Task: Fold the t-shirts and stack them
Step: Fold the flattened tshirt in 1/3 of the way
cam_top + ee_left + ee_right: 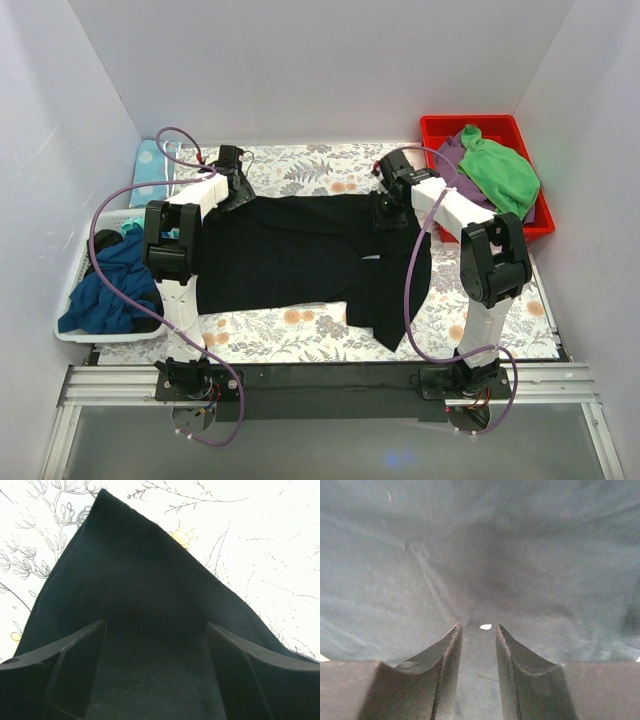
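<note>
Black shirt [290, 255] lying spread across the table [300, 335] centre | left gripper [155, 625] hanging over its far-left corner, fingers gaping wide | right gripper [478, 626] hovering over shirt's right part, fingers narrow

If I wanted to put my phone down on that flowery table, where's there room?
The widest bare patch of tablecloth lies between the near edge of the black t-shirt and the arm bases. Another strip runs between the shirt and the back wall. Sides are crowded: white basket on the left, red bin on the right.
</note>
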